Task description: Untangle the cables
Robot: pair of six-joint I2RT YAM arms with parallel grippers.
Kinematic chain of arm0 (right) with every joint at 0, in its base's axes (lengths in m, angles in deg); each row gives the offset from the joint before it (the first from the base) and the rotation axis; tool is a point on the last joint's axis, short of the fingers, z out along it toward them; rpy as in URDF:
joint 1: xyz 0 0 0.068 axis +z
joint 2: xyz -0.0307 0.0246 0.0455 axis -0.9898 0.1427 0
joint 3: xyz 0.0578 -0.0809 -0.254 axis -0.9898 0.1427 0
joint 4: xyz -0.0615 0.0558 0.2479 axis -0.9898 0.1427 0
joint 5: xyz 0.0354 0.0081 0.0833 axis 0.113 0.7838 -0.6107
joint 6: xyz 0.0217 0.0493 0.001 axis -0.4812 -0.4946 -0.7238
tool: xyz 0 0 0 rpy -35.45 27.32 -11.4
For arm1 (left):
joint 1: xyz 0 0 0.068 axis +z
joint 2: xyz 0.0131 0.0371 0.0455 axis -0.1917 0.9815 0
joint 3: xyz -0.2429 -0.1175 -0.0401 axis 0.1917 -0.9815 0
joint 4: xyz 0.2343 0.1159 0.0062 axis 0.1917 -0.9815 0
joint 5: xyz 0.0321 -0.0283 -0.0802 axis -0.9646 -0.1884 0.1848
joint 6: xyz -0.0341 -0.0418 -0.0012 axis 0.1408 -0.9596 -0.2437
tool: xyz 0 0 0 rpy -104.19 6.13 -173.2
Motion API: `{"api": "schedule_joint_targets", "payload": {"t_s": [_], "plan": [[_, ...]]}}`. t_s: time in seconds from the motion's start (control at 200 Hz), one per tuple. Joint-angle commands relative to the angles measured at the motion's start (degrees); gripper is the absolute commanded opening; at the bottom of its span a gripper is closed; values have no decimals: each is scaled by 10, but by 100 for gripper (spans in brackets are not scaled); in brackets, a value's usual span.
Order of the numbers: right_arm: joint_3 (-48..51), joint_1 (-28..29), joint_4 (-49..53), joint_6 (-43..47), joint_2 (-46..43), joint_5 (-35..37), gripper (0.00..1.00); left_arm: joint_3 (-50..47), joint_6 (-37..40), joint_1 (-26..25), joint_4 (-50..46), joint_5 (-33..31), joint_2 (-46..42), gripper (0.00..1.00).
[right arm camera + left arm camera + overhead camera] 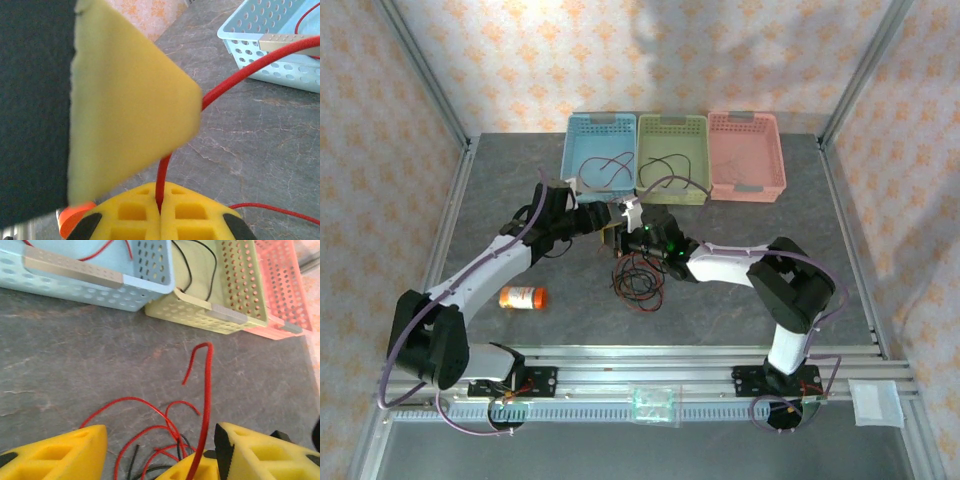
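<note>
Three baskets sit at the back, and part of the sorting looks done. The blue basket (600, 121) has a reddish cable (102, 251) in it and the green basket (672, 121) has a black cable (190, 271). The pink basket (746, 120) might hold a pale one, but I honestly can't tell.

What's left is the tangle (638, 278) of red and black loops on the table (770, 230), right between the two arms. I'd call it roughly halfway, with the knotty part yet to go.

The right gripper (160, 207) is pinched tight on a red cable (206, 390), which stands up out of the pile and curls over at the top. The left gripper (160, 427) is spread wide with that same cable running up between its fingers, and neither finger is clamping it. It sits just beside the right one, above the pile.

Nothing readable anywhere, as far as writing goes. An orange pill bottle (523, 297) lies on its side near the left arm, and any label on it is too small to make out. No logos on the baskets that I can see.
</note>
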Motion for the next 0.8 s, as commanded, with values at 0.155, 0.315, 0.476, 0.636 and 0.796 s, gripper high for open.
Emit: {"api": "schedule_joint_targets", "payload": {"t_s": [0.155,0.315,0.476,0.636,0.796], "plan": [[15,3,-7,0,-26,-1,0,-13,-12,-1,57,44,16,58],[15,3,-4,0,-38,-4,0,-18,-12,-1,60,33,29,51],[15,3,3,5,-46,-1,0,-17,-12,-1,80,48,42,44],[16,3,4,3,-47,1,0,-14,-11,-2,85,59,42,30],[17,3,5,5,-48,5,0,-8,-11,-2,85,63,26,6]]}}
